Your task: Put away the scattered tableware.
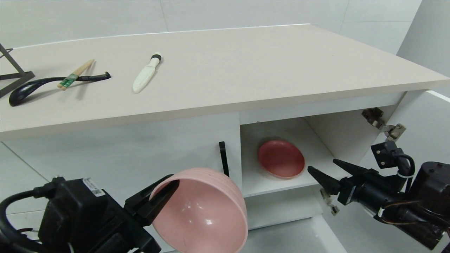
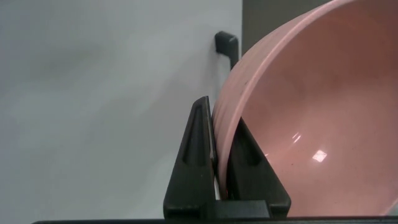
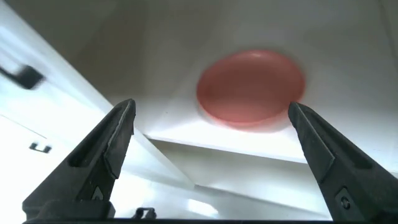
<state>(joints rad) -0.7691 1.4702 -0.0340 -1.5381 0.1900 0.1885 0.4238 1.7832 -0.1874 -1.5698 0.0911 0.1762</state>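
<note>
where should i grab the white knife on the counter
Probably grip the knife across its narrow middle, coming straight down from above. It lies flat on the counter with its long axis slanted and bare surface on both sides.

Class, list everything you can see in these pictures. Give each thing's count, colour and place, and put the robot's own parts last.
bowl: one, pale pink, held tilted in front of the closed cabinet door
plate: one, red, lying on the shelf of the open cabinet
spoon: one, black, on the countertop, far left
chopsticks: one pair, wooden with a green band, lying across the spoon's handle
utensil: one, white with a black band, on the countertop right of the chopsticks
stand: one, dark metal, at the countertop's left edge
door handle: one, black, on the closed door
hinges: two, metal, at the open cabinet's right side
left gripper: black, shut on the bowl's rim
right gripper: black, open, before the shelf
</note>
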